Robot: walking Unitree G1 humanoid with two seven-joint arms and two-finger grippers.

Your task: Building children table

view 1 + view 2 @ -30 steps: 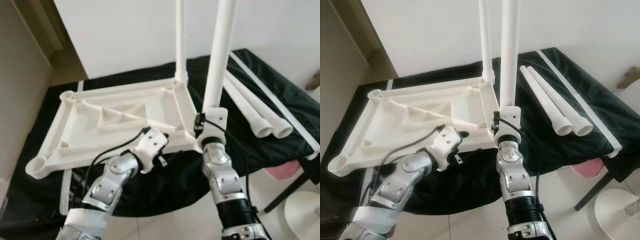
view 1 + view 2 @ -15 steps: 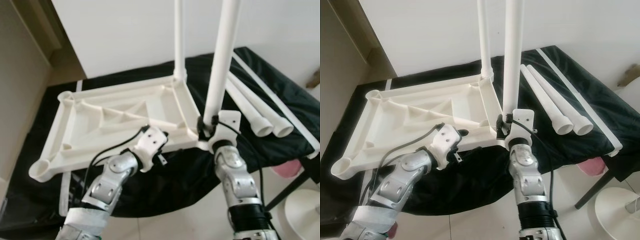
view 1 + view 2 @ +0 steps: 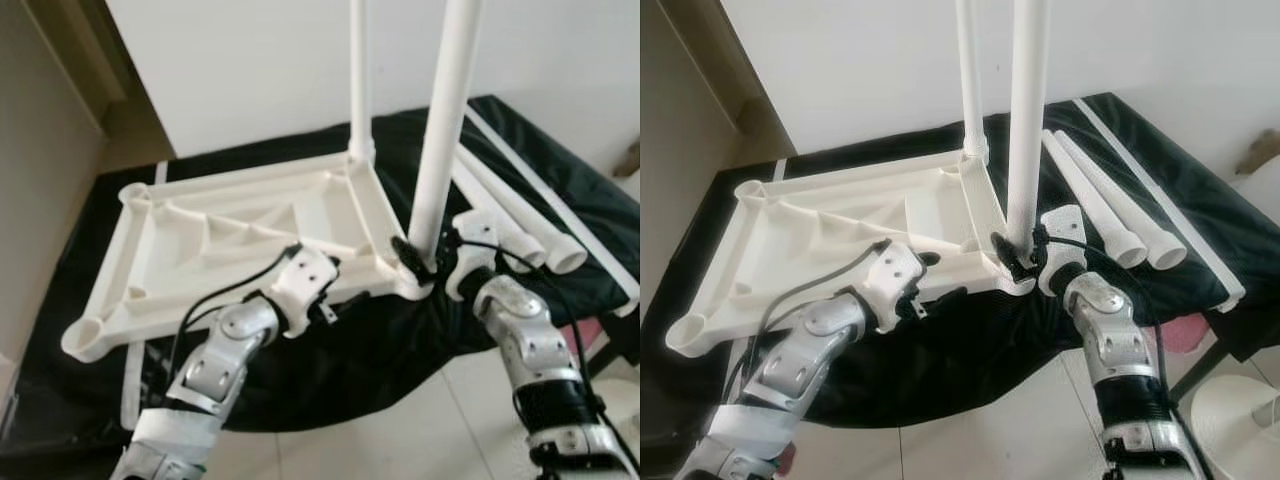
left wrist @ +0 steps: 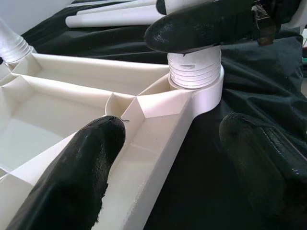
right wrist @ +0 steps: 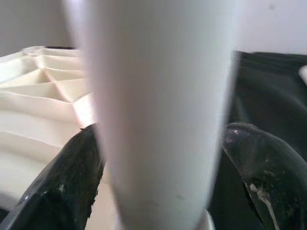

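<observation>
Your upturned white ribbed plastic tabletop (image 3: 240, 235) carries two upright white legs; right gripper (image 3: 420, 262) grasps the nearer leg (image 3: 445, 120), left gripper (image 4: 168, 158) straddles its rim, released.

Black-covered table with the kiddie table parts on it

The surface (image 3: 330, 350) is draped in black cloth, hanging over the near edge. The white plastic tabletop (image 3: 220, 240) lies upside down on it, two loose white legs (image 3: 1100, 205) rest side by side nearby, plus a long white strip (image 3: 1160, 190) near the far right edge.
</observation>
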